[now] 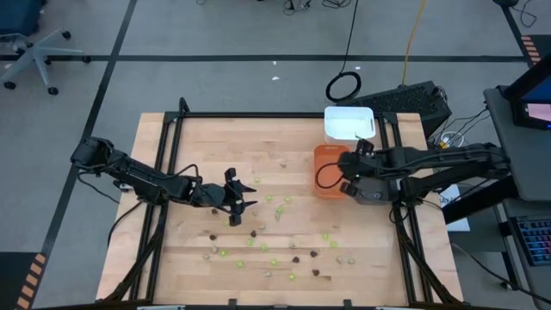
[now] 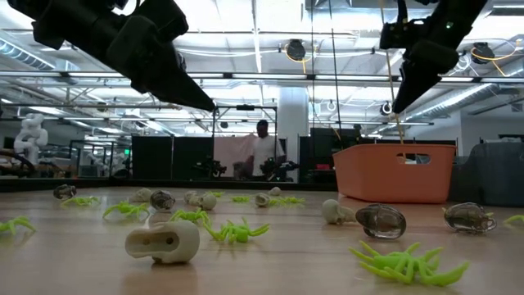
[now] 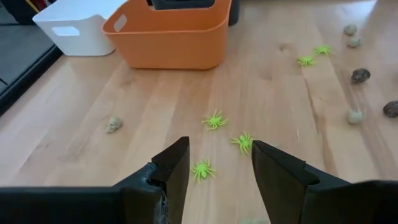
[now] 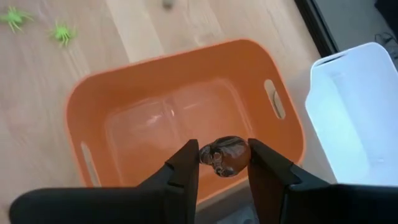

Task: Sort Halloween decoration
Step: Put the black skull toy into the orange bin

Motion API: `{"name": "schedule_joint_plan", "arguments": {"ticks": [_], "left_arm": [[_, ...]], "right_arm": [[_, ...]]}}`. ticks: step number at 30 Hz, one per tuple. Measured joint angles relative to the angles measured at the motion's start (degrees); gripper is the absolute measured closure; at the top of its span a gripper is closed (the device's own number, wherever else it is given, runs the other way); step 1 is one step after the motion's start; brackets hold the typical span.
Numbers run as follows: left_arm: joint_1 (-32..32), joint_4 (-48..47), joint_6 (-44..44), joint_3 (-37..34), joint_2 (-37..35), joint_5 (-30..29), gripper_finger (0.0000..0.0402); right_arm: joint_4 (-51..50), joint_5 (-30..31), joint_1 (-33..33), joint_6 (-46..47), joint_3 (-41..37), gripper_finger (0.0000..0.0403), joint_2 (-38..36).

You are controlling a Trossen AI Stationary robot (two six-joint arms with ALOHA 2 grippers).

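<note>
Dark brown skull (image 4: 224, 157) pinched in my right claw (image 4: 222, 163), above the orange tray (image 4: 186, 118).

The white tray (image 4: 357, 118) stands just beside it. My left claw (image 3: 219, 167) hangs open and empty over lime-green spiders (image 3: 214, 120) scattered on the wooden table (image 1: 293, 172).

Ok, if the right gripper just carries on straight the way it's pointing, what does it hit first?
Most likely the floor of the orange tray. The right gripper holds a dark brown piece over it, and nothing else shows between; how high it hangs is unclear.
</note>
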Motion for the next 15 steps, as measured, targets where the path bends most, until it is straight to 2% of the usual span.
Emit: {"name": "schedule_joint_plan", "arguments": {"ticks": [7,15], "left_arm": [[0.64,0.24,1.82,0.0,0.0,-0.34,0.0228],[1.37,0.5,1.32,0.0,0.0,-0.5,0.0228]], "right_arm": [[1.86,0.25,-0.02,0.75,-0.02,0.0312,3.22],[6.04,1.57,-0.13,2.83,-0.04,0.0312,11.49]]}}
